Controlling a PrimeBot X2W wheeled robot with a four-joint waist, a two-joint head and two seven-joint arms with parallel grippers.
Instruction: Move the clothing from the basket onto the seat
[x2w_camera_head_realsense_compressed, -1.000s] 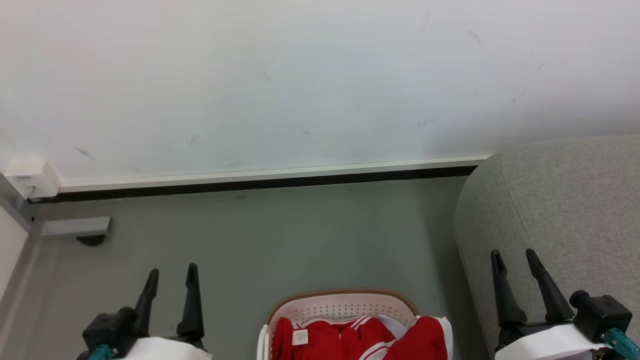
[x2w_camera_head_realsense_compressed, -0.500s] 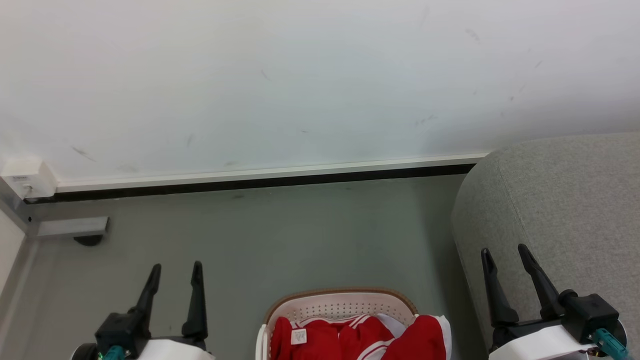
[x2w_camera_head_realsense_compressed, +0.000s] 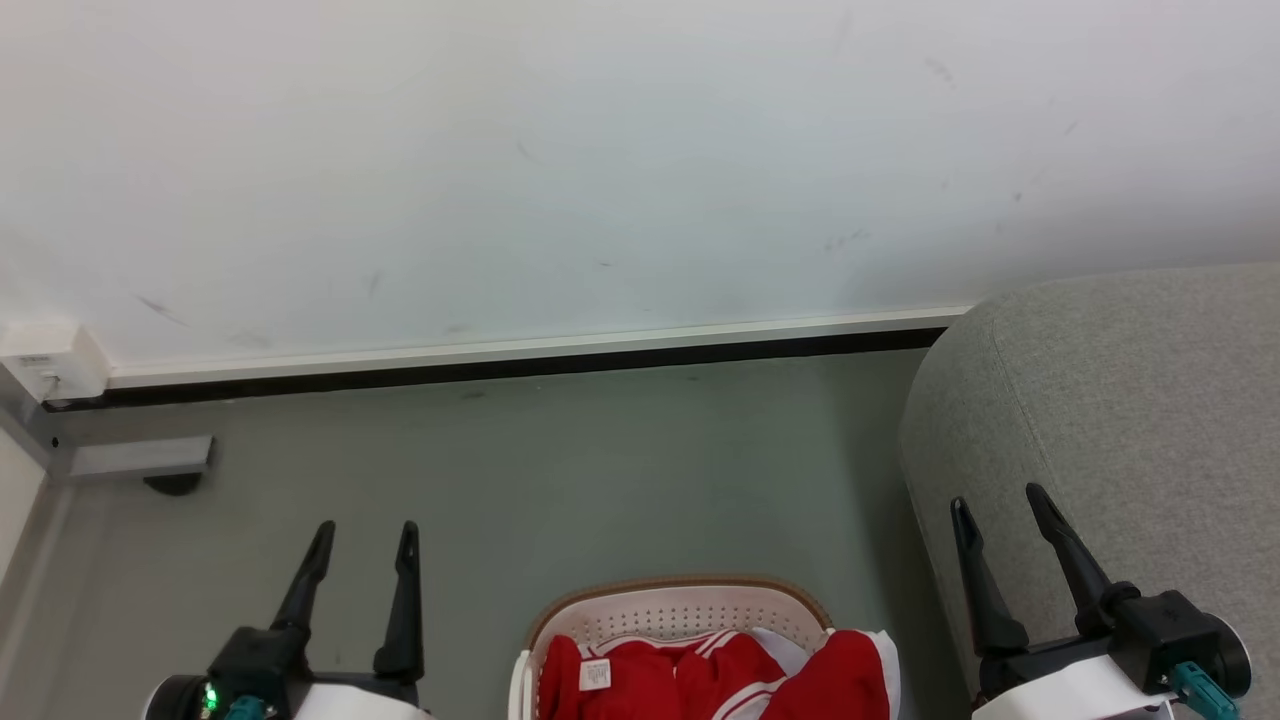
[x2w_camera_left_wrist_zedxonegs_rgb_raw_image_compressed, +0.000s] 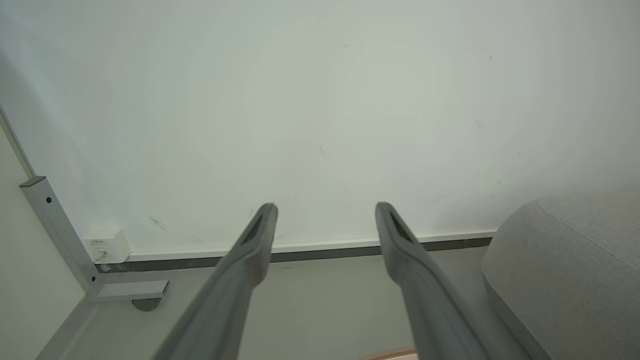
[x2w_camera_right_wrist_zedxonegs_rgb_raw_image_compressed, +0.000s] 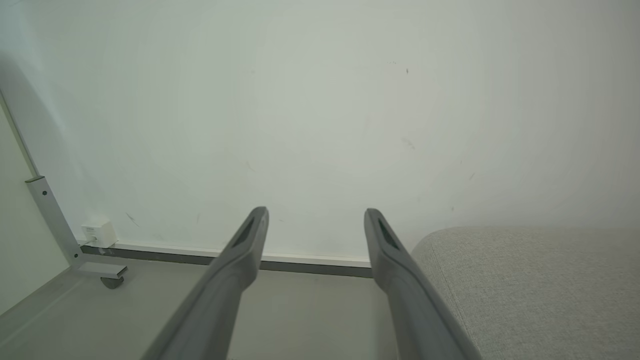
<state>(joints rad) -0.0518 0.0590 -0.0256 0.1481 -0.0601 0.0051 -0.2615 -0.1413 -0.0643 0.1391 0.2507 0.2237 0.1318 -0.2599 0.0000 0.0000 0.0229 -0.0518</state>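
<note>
Red clothing (x2w_camera_head_realsense_compressed: 700, 680) with white striped trim and a small white label lies heaped in the white perforated basket (x2w_camera_head_realsense_compressed: 680, 610), at the bottom middle of the head view. The big grey seat (x2w_camera_head_realsense_compressed: 1130, 420) fills the right side; it also shows as the seat (x2w_camera_left_wrist_zedxonegs_rgb_raw_image_compressed: 565, 270) in the left wrist view and the seat (x2w_camera_right_wrist_zedxonegs_rgb_raw_image_compressed: 540, 285) in the right wrist view. My left gripper (x2w_camera_head_realsense_compressed: 365, 535) stands open left of the basket, above the floor, holding nothing. My right gripper (x2w_camera_head_realsense_compressed: 997, 500) is open and empty in front of the seat's rounded side. A sliver of the basket rim (x2w_camera_left_wrist_zedxonegs_rgb_raw_image_compressed: 395, 354) peeks in below the left fingers.
Grey-green floor (x2w_camera_head_realsense_compressed: 560, 470) runs up to a white wall (x2w_camera_head_realsense_compressed: 600, 150) with a dark baseboard. A small white box (x2w_camera_head_realsense_compressed: 45, 360) sits on the wall at the far left, above a grey metal bracket (x2w_camera_head_realsense_compressed: 140, 455) with a dark foot.
Both grippers have slid inward a little in the head view, the left one rightward and the right one leftward. The whole picture also shifted slightly, so the camera moved too.
</note>
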